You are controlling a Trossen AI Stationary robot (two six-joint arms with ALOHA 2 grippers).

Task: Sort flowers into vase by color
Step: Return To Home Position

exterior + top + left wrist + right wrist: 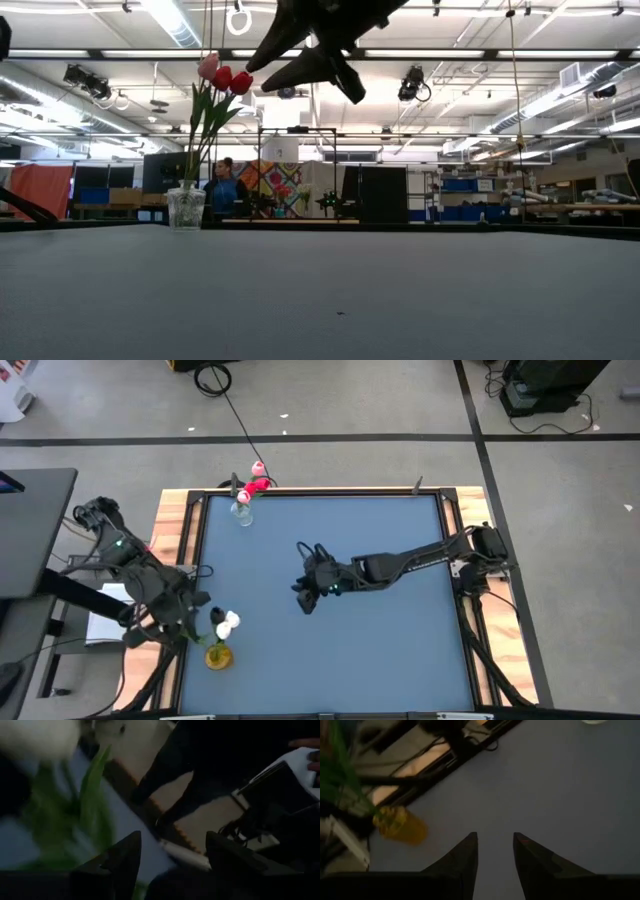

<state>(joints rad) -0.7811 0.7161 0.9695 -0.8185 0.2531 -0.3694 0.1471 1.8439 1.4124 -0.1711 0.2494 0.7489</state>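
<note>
A clear glass vase (243, 513) stands near the table's far left corner and holds red and pink tulips (255, 484). In the low view this vase (186, 208) is upright with the tulip heads (222, 78) above it. A yellow vase (218, 656) near the near left edge holds white tulips (229, 622) and a dark one. My left gripper (196, 622) is open just left of those stems; its wrist view shows a white head (35, 737) and green leaves (75, 820) beside the open fingers (172, 855). My right gripper (305, 596) hangs open over mid-table (495, 845).
The blue table top (380, 650) is framed by a wooden rim (175, 530). In the right wrist view the yellow vase (400, 825) lies ahead of the fingers, near the table's edge. Cables and a paper sheet (105, 625) lie off the table's left side. A person (224, 185) stands far behind.
</note>
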